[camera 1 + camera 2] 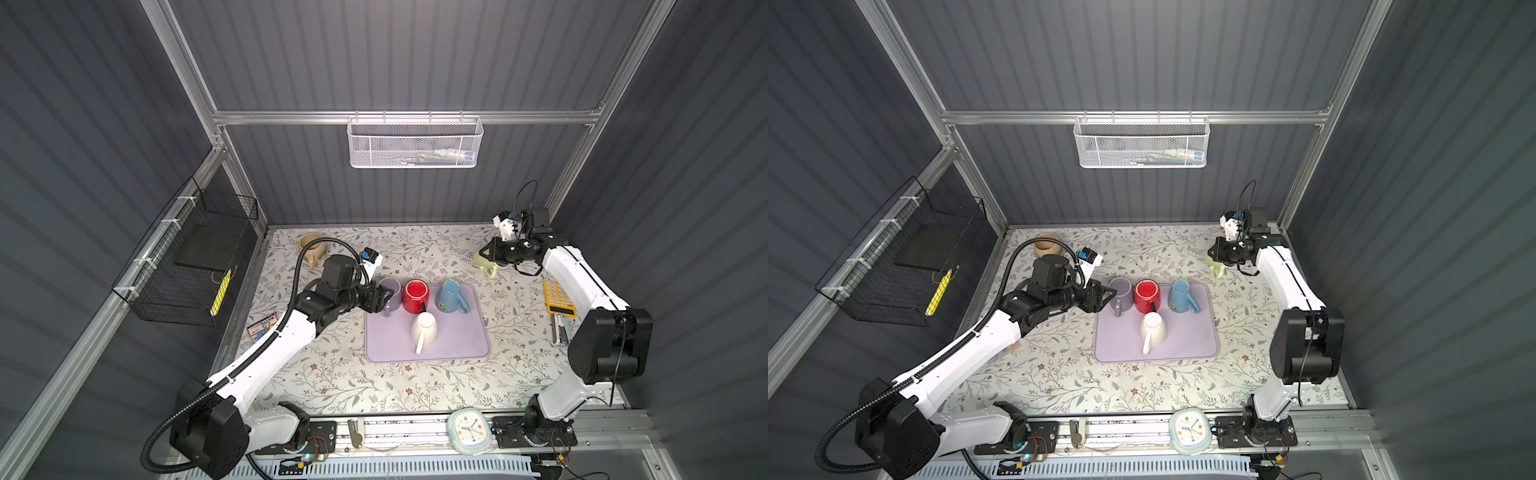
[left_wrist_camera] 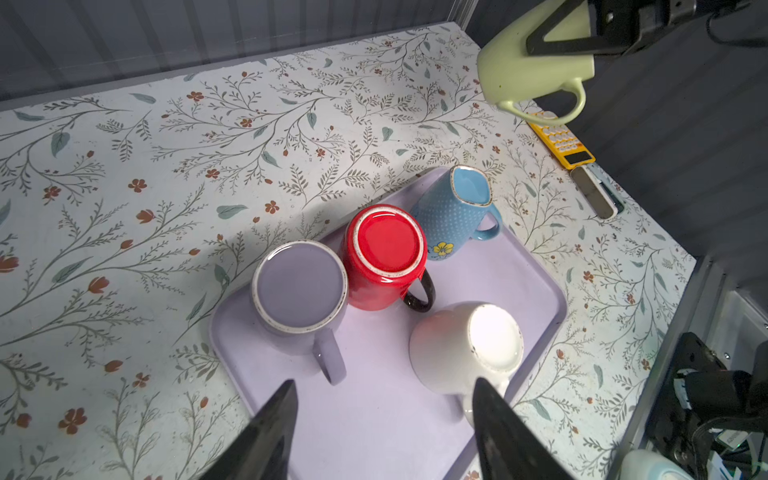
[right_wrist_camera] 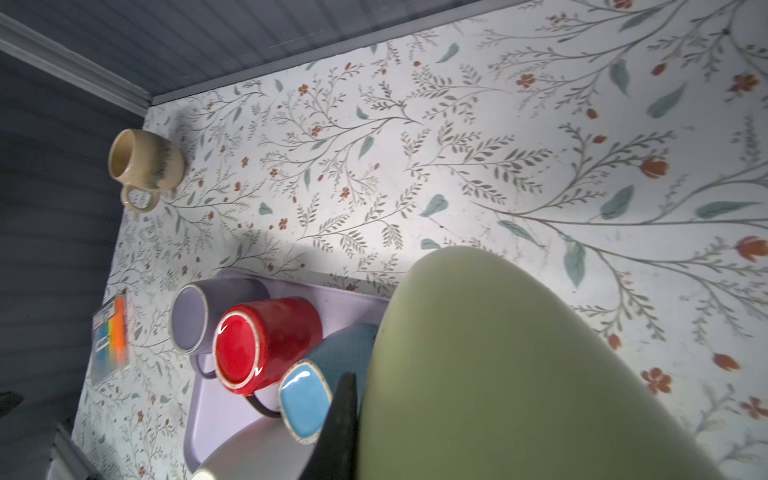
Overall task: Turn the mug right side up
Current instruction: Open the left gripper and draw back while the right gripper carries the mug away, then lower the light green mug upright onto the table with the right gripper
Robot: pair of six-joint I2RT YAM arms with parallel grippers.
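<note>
A pale green mug (image 1: 485, 261) (image 2: 519, 75) hangs above the table at the back right. It lies on its side with its handle pointing down. My right gripper (image 1: 487, 252) is shut on it. In the right wrist view the green mug (image 3: 498, 353) fills the frame beside one black finger (image 3: 343, 415); the other finger is hidden. On a lilac tray (image 1: 457, 345) stand a purple mug (image 1: 390, 286) (image 2: 299, 286), a red mug (image 1: 415, 295), a blue mug (image 1: 451, 295) and a white mug (image 1: 424, 328), all upside down. My left gripper (image 1: 384, 301) (image 2: 385, 384) is open and empty, just left of the purple mug.
A beige mug (image 1: 311, 247) stands upright at the back left. A yellow calculator (image 1: 559, 297) and a stapler (image 1: 561, 328) lie at the right edge. A sticky-note card (image 1: 262, 326) lies under my left arm. A clock (image 1: 469, 430) sits on the front rail.
</note>
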